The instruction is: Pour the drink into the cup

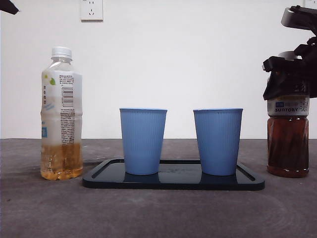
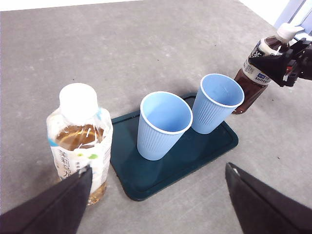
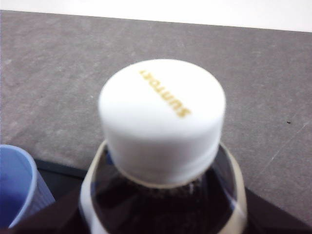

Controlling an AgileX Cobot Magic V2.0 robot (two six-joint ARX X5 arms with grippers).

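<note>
Dark tea bottle (image 1: 288,144) stood upright at tray's (image 1: 173,182) right end, cap up, clasped by right gripper (image 1: 290,82) fingers. Bare worktop (image 1: 158,213) seen in front. Left gripper (image 2: 156,204) fingers spread.

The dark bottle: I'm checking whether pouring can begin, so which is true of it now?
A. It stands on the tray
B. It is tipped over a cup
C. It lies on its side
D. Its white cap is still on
D: the white cap sits on the dark bottle, which stands upright on the table beside the tray, with the right gripper around its upper part.
</note>
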